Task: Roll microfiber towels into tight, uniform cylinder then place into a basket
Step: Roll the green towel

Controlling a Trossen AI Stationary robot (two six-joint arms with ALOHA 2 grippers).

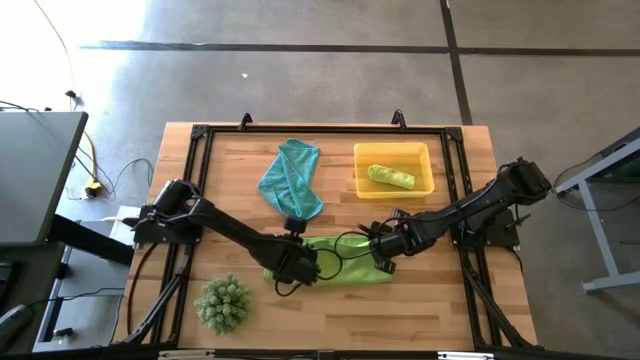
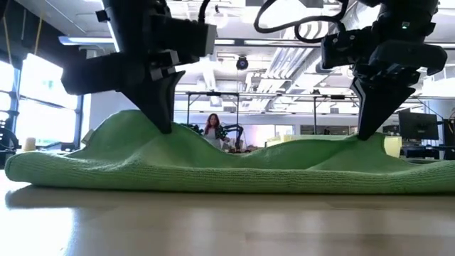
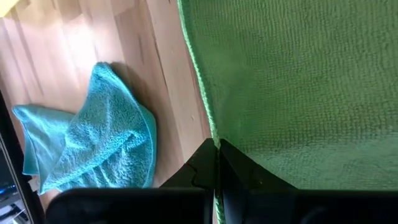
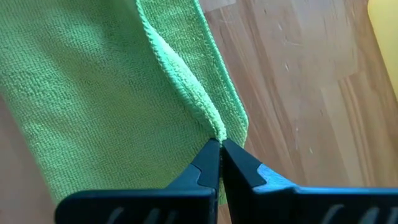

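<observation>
The high view shows the left hand (image 1: pixel 297 262) and right hand (image 1: pixel 381 250) each clamped on an edge of the green towel (image 1: pixel 345 270) partly raised off the tabletop (image 1: pixel 420 310), probably to start rolling it for the basket (image 1: pixel 394 169).

A grey concrete floor (image 1: pixel 300 60) with dark seam lines surrounds the wooden table (image 1: pixel 330 310). A dark desk (image 1: pixel 30 170) stands to the left, with cables and a yellow plug (image 1: pixel 92 187) on the floor beside it. In the far room, ceiling light strips (image 2: pixel 284 43) run overhead, bright windows (image 2: pixel 32 99) glow on the left, and a person (image 2: pixel 212 126) sits among desks
</observation>
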